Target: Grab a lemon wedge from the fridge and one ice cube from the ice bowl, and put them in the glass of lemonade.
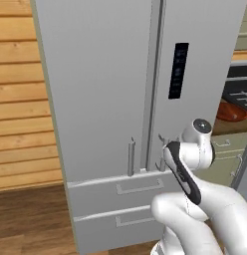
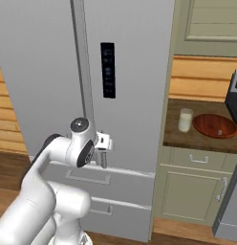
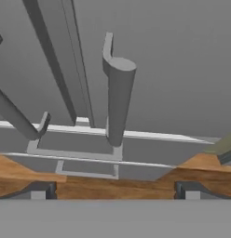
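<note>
The fridge (image 1: 105,99) is standing shut: a tall silver-grey French-door unit with a smooth matte skin, two flat drawer fronts (image 1: 120,191) below carrying recessed rectangular pulls, and a narrow black glossy panel (image 2: 108,70) set into the right-hand door. Two round bar handles are flanking the centre seam; the right door handle (image 3: 118,100) is reading as a plain grey cylinder with a flat-cut end, bracketed off the door face.

The end effector (image 2: 103,152) is sitting at the upper end of that right door handle, just in front of it. In the hand view its two dark fingertips (image 3: 40,190) are standing wide apart with nothing between them, the handle lying ahead of the gap and not yet enclosed. Whether any part is touching the bar cannot be told.

To the right of the fridge, the table (image 2: 180,136) is showing a dark brown top over beige panelled cabinets with slim metal pulls. On it the glass of lemonade (image 2: 185,119) is standing upright, a small clear straight-sided tumbler holding pale whitish liquid. Just beside it, to its right, the ice bowl (image 2: 215,125) is resting: shallow, round, reddish-brown with a wooden look; something small lies at its centre, too small to identify.

The wall (image 1: 21,99) left of the fridge is clad in horizontal light wood planks, and the floor (image 1: 31,219) is darker wood board. The lemon wedge is not discernible with the doors closed.
</note>
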